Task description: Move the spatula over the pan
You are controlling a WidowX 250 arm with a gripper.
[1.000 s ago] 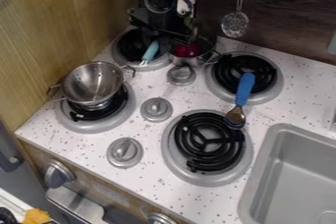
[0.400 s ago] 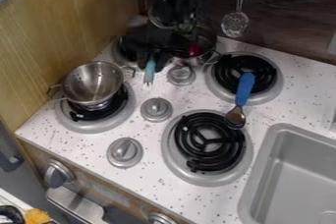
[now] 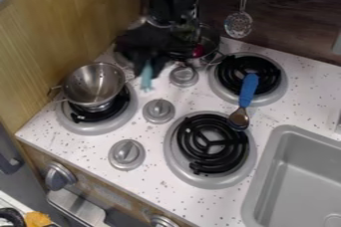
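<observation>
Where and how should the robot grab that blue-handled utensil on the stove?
Probably mid-way along the blue handle, coming from above and squeezing across its width. It is long and narrow, lying over the back right burner, whereas the metal head is rounded and likely slipperier.

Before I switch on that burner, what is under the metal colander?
A black coil burner shows beneath and around the base of the metal colander; whatever the base covers can't be seen.

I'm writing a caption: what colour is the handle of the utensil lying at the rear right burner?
Blue, seen in the camera view.
</observation>
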